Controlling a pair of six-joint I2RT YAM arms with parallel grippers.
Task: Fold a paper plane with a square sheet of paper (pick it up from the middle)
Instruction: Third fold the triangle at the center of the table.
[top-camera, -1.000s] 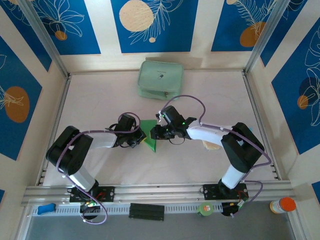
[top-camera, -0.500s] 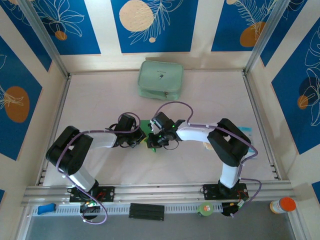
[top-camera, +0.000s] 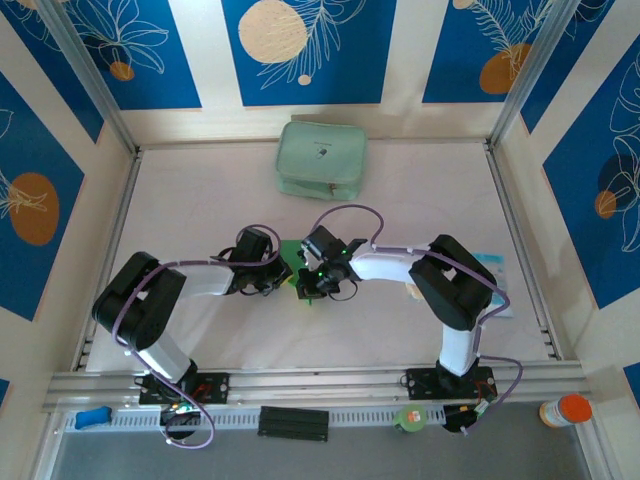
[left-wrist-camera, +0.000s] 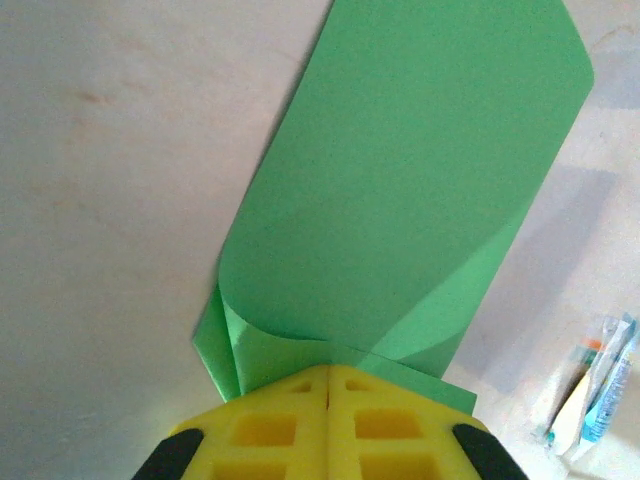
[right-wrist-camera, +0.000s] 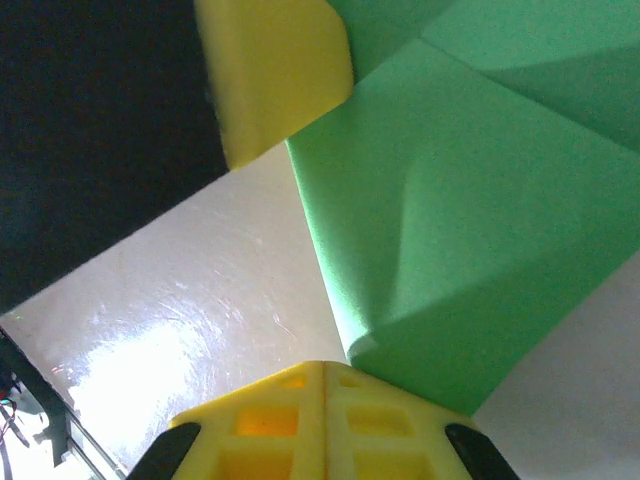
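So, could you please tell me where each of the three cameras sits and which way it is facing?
Top external: fixed above and behind the bases, looking down on the table; the left arm and right arm meet at the green paper.
Left wrist: on the left arm's wrist, looking along the shut left gripper onto the paper.
Right wrist: on the right arm's wrist, looking past the shut right gripper at the paper and a finger of the left gripper.
Shared: all three show the green paper.
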